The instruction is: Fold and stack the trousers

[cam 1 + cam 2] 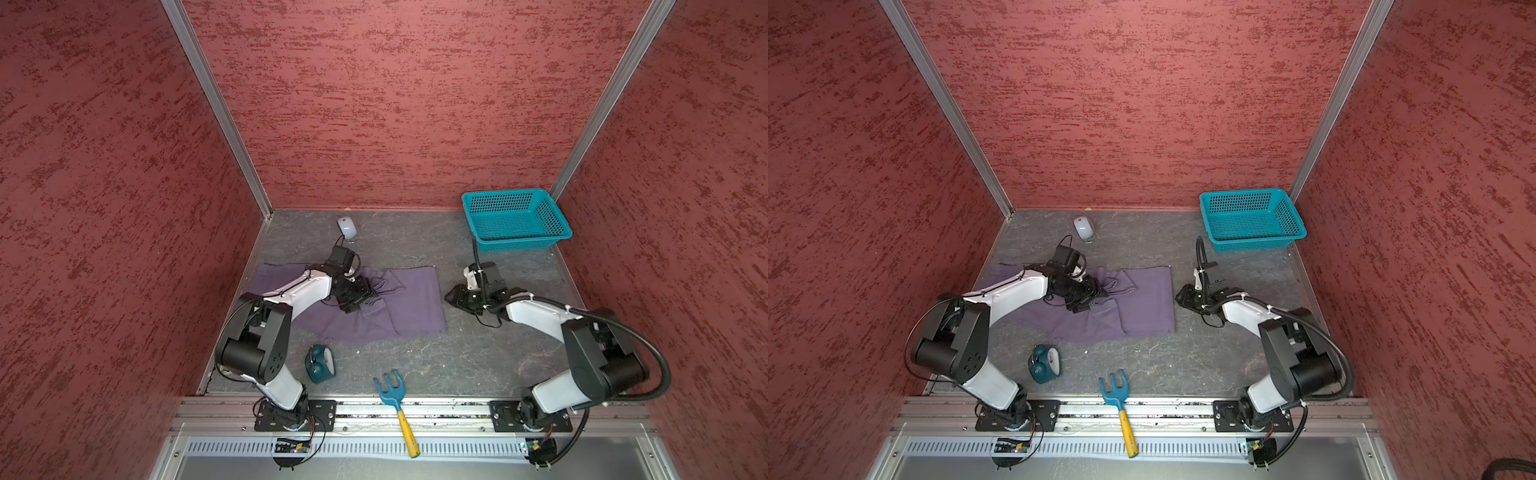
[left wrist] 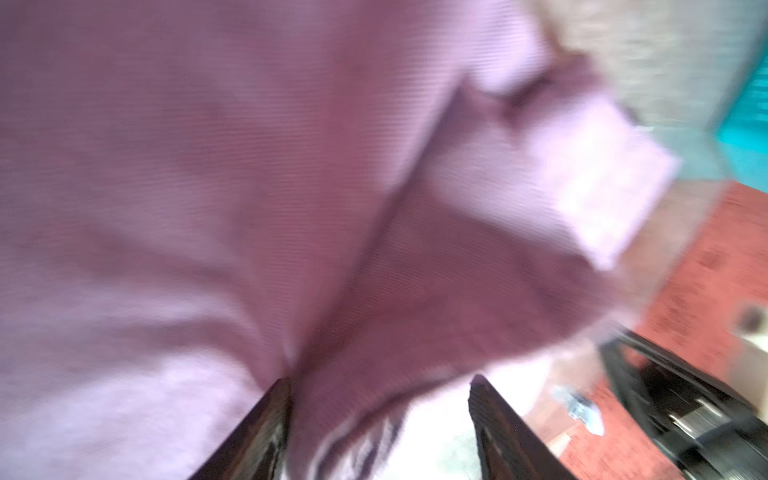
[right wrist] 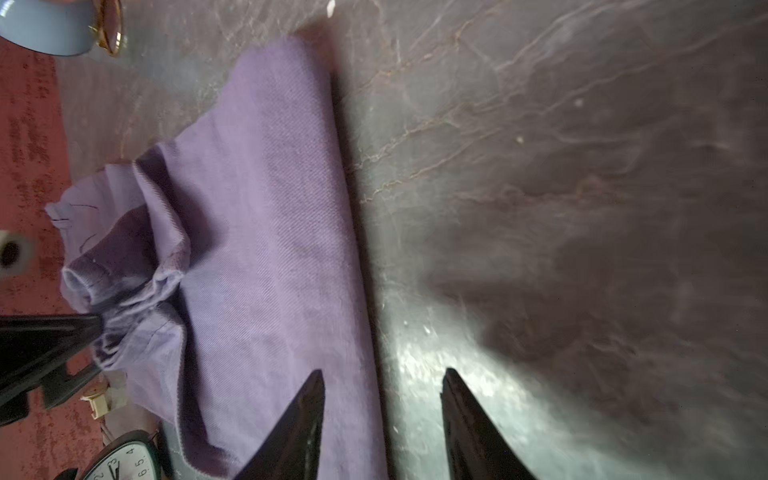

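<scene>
Trousers (image 1: 409, 307): part-folded, lying across the bench (image 1: 457, 365); we judge another fold is due.
Left pincer (image 1: 359, 300): jaws parted around a bunched fold; whether it grips, we cannot tell.
Right pincer (image 1: 452, 297): released, empty, just beside the cloth's edge.

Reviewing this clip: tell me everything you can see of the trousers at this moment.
The trousers are soft, muted purple-grey woven cloth, lying partly folded on the grey table. In both top views the right part lies flat with a straight edge; the middle is bunched into wrinkles and a rolled hem; a strip stretches left under the left arm. The left gripper is over the bunch, jaws apart with a fold between them. The right gripper, open, sits at the right edge, holding nothing.
</scene>
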Available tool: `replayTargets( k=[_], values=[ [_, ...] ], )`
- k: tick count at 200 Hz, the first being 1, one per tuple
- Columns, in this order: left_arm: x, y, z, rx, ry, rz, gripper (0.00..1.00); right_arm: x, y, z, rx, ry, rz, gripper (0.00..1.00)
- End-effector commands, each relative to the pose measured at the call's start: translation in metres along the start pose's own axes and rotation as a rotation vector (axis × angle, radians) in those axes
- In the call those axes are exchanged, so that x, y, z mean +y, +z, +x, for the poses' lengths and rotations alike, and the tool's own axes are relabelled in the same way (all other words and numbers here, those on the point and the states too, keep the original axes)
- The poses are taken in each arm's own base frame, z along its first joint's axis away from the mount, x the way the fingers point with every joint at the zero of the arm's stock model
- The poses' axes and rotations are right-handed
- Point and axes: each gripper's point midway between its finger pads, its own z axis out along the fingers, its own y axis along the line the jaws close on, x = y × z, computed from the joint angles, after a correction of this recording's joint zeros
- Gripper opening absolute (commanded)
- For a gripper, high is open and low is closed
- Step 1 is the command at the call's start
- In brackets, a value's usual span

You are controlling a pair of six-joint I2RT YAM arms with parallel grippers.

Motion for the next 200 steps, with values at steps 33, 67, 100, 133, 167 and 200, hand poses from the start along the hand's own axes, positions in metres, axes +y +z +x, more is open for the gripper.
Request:
replayTargets(
  k=[33, 67, 100, 133, 167, 200],
  values=[
    [-0.076, -0.11, -0.022, -0.224, 0.127, 0.288, 0.74, 0.024, 0.036, 0.0, 0.054, -0.113, 0.0, 0.43],
    [-0.112, -0.214, -0.031, -0.529, 0.273, 0.379, 1.0, 0.017, 0.028, -0.009, -0.004, -0.101, 0.038, 0.0],
    [-0.129, -0.265, -0.031, -0.651, 0.295, 0.64, 0.99, -0.047, -0.016, -0.03, -0.097, 0.044, 0.177, 0.0],
    [-0.128, -0.281, -0.023, -0.729, 0.367, 0.776, 0.79, -0.092, -0.055, -0.034, -0.139, 0.128, 0.268, 0.0],
    [-0.153, -0.224, 0.01, -0.6, 0.627, 0.484, 0.75, -0.1, -0.082, -0.044, -0.173, 0.095, 0.338, 0.0],
    [-0.17, -0.156, 0.034, -0.463, 0.727, 0.349, 0.85, -0.095, -0.106, -0.054, -0.234, 0.097, 0.375, 0.29]
  ],
)
